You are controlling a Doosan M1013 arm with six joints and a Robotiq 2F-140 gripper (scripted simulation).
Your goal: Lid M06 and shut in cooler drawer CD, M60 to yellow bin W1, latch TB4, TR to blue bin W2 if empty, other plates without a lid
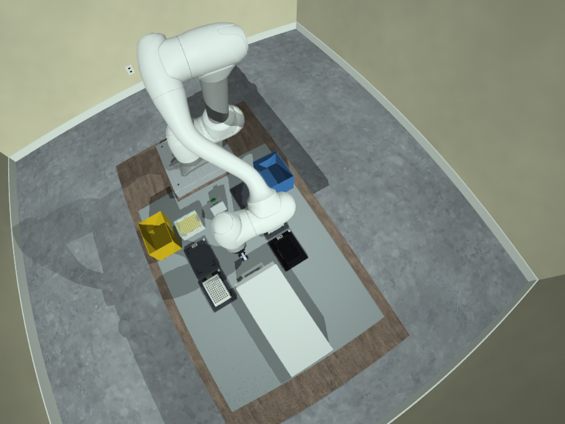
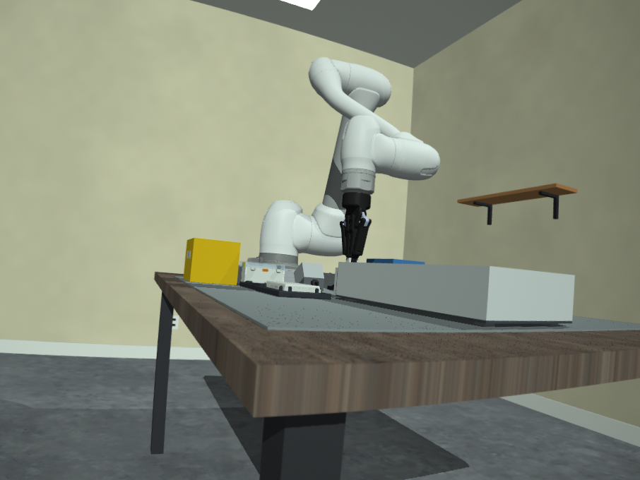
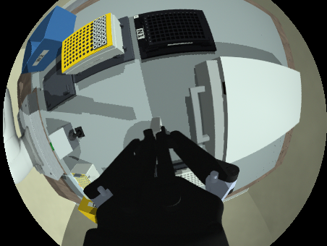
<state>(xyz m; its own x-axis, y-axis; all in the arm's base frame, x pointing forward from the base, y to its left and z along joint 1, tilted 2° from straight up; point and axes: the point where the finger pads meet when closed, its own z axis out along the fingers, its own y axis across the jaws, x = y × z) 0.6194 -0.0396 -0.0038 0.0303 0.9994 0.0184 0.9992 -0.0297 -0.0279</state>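
From my remote seat, reading the top view left to right, I see the yellow bin [image 1: 158,234] standing upright close to the left edge of the desk [image 1: 314,378], with the tip box [image 1: 188,224] just beside it and a little gap between them. Next come a dark nest [image 1: 201,258] with nothing in it and, just beyond it, the clear assay plate [image 1: 216,290] in its own nest, long axis running away from the arm's base. The cooler [image 1: 285,319] fills the middle of the mat as a long white block, its handle end [image 3: 197,113] facing the base; a strip of mat stays free on either side of it. My gripper [image 3: 157,124] hangs fingers-down over the mat just short of that handle end, fingers pressed fully together with nothing between them. The arm bends out from its base, forearm sloping down to a wrist held vertical. Right of the wrist, the black assay plate [image 1: 287,249] sits in its nest, long axis parallel to the cooler. The blue bin [image 1: 274,171] stands farther back by the right edge, upright.
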